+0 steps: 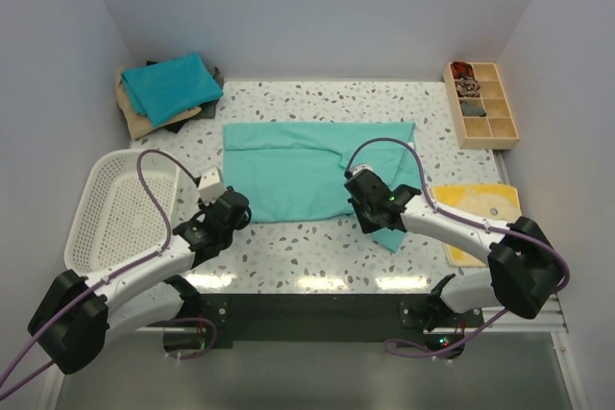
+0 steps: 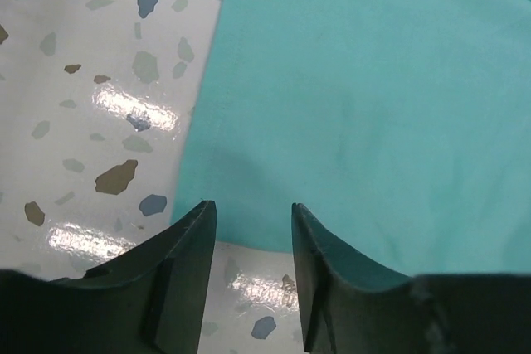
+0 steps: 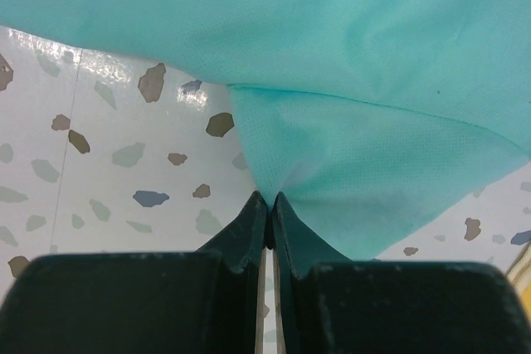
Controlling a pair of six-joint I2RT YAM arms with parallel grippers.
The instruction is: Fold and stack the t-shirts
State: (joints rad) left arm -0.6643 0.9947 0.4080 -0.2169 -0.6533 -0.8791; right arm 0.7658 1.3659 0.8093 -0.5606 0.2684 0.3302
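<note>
A light sea-green t-shirt (image 1: 288, 165) lies spread on the speckled table, its right part folded down toward the front. My right gripper (image 1: 359, 201) is shut on a pinch of that shirt's cloth (image 3: 373, 155), which bunches to a point at the fingertips of the gripper (image 3: 271, 198). My left gripper (image 1: 236, 206) hovers open at the shirt's near-left corner. In the left wrist view the shirt's hem (image 2: 373, 97) runs just beyond the gripper (image 2: 253, 213), with nothing between its fingers. Folded t-shirts are stacked at the back left: teal-blue (image 1: 173, 84) on top, tan (image 1: 135, 114) and dark (image 1: 188, 120) beneath.
A white mesh basket (image 1: 115, 208) stands at the left, beside the left arm. A wooden compartment box (image 1: 480, 103) sits at the back right. A flat yellow sheet (image 1: 476, 210) lies at the right edge, partly under the right arm.
</note>
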